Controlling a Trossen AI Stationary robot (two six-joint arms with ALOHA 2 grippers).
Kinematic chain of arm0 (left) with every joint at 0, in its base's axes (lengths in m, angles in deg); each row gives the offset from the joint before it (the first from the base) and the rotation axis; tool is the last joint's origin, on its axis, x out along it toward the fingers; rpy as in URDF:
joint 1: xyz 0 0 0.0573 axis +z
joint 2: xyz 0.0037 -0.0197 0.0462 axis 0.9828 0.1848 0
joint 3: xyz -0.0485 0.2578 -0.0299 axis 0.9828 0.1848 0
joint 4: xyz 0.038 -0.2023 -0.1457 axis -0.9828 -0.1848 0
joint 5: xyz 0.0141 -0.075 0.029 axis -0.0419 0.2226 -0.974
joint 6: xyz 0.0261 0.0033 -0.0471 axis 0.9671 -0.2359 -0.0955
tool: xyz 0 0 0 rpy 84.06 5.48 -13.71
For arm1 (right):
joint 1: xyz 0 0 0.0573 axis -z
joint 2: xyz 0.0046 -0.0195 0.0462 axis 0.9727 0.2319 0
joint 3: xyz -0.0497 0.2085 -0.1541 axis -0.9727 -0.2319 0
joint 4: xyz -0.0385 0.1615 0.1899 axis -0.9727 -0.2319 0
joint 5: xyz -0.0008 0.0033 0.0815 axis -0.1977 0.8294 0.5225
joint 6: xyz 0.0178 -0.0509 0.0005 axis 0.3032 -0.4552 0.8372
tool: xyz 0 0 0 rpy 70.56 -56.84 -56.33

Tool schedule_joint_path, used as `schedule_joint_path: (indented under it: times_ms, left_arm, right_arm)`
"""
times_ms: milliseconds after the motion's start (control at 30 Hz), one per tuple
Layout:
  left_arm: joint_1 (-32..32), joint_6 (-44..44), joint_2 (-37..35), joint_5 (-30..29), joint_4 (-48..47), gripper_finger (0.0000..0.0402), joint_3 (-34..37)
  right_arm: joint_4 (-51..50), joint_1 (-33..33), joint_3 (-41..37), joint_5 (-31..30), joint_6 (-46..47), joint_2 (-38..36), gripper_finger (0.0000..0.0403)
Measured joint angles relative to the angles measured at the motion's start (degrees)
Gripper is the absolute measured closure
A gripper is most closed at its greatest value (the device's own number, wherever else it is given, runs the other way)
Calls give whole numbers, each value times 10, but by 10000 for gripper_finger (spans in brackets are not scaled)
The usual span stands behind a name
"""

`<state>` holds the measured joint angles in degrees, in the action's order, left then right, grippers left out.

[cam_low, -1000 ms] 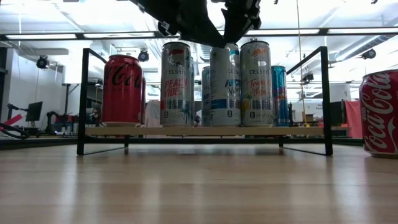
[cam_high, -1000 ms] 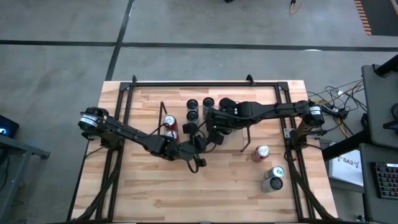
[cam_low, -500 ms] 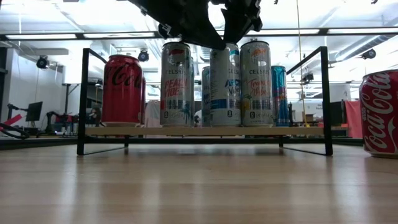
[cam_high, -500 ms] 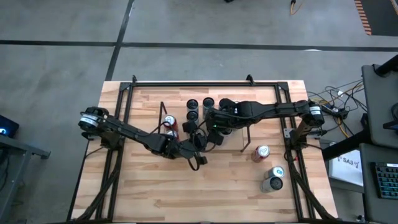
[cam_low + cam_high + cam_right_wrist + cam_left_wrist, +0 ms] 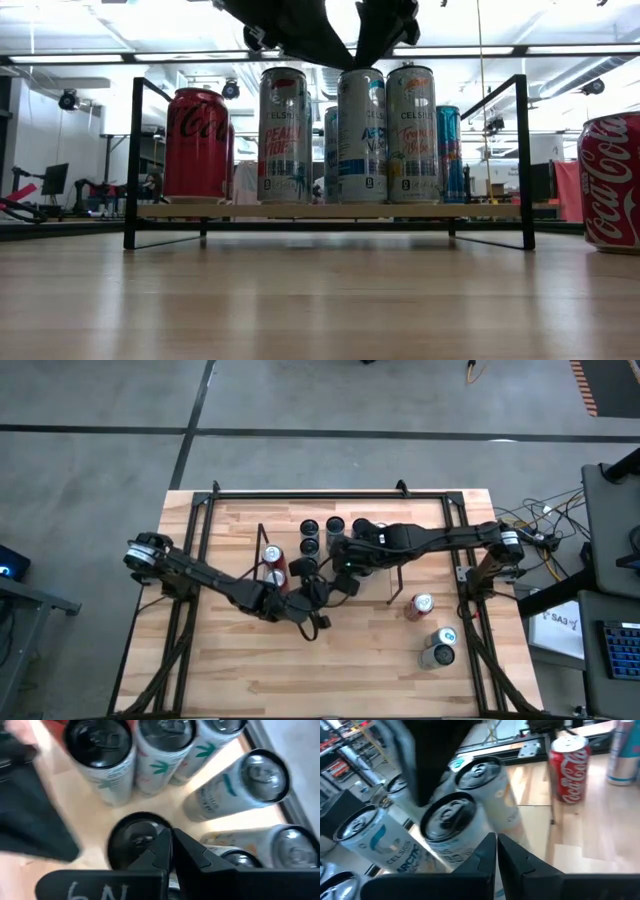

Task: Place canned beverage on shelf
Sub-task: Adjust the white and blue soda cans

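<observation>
The shelf [image 5: 330,211] stands mid-table with two red cola cans [image 5: 197,145], several tall white cans [image 5: 361,135] and a blue can [image 5: 450,155] upright on its wood base. My left gripper [image 5: 496,845] is shut and hovers at the near side of the rows, beside the top of a white can [image 5: 452,820]. My right gripper [image 5: 171,842] is shut and points down over the cans, right by a dark-topped can [image 5: 135,837]. In the low view both grippers [image 5: 335,55] [image 5: 372,50] hang just above the middle can. Neither holds a can. My left gripper's shut tips stand close against the white can's upper wall [image 5: 470,837], coming slanting down from the table's near left; I cannot tell whether they touch. My right gripper's shut tips stand over the dark-topped can's rim [image 5: 155,832], from above; I cannot tell whether they touch.
A red cola can [image 5: 418,606] and two more cans [image 5: 438,646] stand loose on the table to the right of the shelf. The black tube frame [image 5: 330,494] runs round the table. Bare wood lies along the near edge.
</observation>
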<state>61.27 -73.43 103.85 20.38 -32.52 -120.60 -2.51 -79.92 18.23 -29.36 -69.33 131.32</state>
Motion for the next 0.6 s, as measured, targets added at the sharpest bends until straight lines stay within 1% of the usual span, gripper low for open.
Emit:
schedule_joint_path:
  times_ms: [233, 433, 600]
  left_arm:
    - [-1, 1, 9, 7, 2, 402, 0]
    - [0, 5, 18, 7, 16, 402, 0]
    - [5, 8, 29, 7, 29, 402, 0]
  right_arm:
    - [-1, 24, 0, -8, -26, 7, 394]
    - [-3, 29, 0, 19, -31, 11, 394]
    - [-11, 28, 0, 26, -16, 11, 394]
